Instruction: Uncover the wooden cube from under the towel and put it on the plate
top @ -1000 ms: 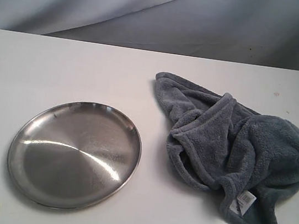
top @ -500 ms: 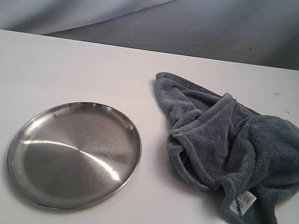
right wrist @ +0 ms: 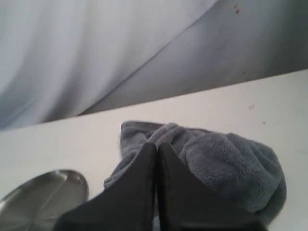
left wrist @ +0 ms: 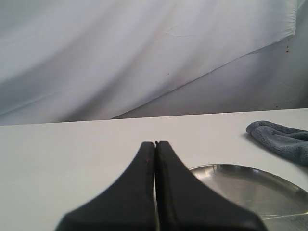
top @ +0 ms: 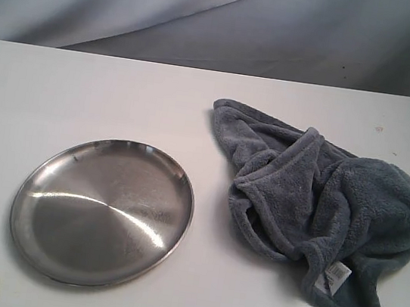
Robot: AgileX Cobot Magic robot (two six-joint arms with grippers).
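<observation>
The blue-grey towel [top: 319, 208] lies bunched in a heap on the right of the white table, its white care label [top: 336, 276] at the near edge. The wooden cube is hidden; none of it shows. The shiny steel plate [top: 101, 211] sits empty at the left front. Neither gripper appears in the exterior view. In the left wrist view my left gripper [left wrist: 155, 143] is shut and empty, with the plate [left wrist: 255, 190] just beyond it and a towel corner [left wrist: 281, 142] farther off. My right gripper [right wrist: 157, 144] is shut and empty, held before the towel [right wrist: 226, 163].
A white table [top: 84, 91] carries everything, with a draped grey-white backdrop [top: 209, 17] behind its far edge. The plate's rim [right wrist: 43, 192] shows beside the right gripper in the right wrist view.
</observation>
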